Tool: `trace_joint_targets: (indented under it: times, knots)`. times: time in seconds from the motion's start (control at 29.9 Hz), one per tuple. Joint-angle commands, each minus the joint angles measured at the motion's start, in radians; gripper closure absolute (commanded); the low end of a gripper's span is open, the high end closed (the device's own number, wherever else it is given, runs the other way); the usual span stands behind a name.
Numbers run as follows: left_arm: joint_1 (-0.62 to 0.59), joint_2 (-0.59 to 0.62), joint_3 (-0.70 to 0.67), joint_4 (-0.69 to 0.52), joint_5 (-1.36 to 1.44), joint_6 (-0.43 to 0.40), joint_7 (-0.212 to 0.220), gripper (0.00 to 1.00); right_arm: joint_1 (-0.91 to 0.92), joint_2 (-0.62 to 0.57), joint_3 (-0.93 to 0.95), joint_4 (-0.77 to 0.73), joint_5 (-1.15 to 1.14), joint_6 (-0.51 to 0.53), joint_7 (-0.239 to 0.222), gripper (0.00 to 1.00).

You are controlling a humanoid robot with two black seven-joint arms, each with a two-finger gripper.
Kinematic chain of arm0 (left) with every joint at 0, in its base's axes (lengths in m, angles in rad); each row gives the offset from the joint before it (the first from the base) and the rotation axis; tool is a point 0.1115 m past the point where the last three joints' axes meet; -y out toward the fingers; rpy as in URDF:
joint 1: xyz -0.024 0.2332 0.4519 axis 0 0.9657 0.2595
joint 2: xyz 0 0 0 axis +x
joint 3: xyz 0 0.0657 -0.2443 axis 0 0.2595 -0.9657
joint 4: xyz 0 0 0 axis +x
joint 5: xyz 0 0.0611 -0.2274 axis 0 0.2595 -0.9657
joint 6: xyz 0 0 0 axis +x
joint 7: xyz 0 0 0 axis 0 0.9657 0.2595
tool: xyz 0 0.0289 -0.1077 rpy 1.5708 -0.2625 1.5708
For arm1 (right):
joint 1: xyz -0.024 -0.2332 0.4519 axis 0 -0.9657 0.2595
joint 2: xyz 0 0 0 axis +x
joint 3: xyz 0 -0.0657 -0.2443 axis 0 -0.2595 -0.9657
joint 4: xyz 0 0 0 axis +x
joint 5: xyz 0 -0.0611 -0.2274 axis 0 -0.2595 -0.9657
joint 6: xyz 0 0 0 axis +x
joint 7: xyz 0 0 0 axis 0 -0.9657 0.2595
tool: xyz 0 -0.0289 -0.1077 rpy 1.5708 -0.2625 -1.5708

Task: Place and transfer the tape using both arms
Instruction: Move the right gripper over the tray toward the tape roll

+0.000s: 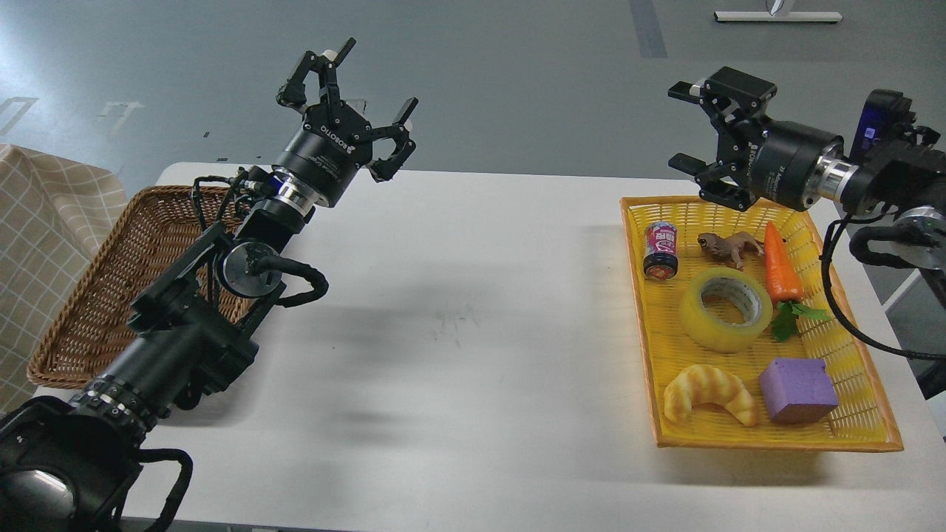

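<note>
The tape (725,309), a thick translucent yellow roll with a grey core, lies flat in the middle of the yellow tray (641,310) on the table's right side. My right gripper (695,125) is open and empty, held sideways in the air above the tray's far edge, well clear of the tape. My left gripper (347,103) is open and empty, raised above the table's far left, beside the wicker basket (111,295).
The tray also holds a small can (661,250), a toy animal (728,245), a carrot (780,267), a croissant toy (708,391) and a purple block (798,389). A checked cloth (37,229) hangs at the left. The white table (458,332) spans between basket and tray.
</note>
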Motion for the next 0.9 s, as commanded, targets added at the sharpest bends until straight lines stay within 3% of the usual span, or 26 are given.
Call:
trace_joint_targets:
  times: [0.0,0.27,0.4,0.87]
  knots:
    - [0.0,-0.003,0.0,0.0,0.0,0.0,0.001,0.02,-0.003,-0.082,-0.002,0.076,-0.108,0.0,0.001,0.0]
    - [-0.001,0.0,0.0,0.0,0.0,0.0,0.001,0.02,-0.009,-0.199,-0.002,0.129,-0.127,0.0,0.004,0.0]
    - [-0.001,0.0,0.0,0.0,0.0,0.0,0.001,0.02,-0.019,-0.253,-0.006,0.139,-0.243,0.0,0.004,0.0]
    - [-0.006,-0.001,0.0,-0.008,0.002,0.0,0.001,0.02,-0.087,-0.297,-0.007,0.136,-0.388,0.0,0.001,0.0]
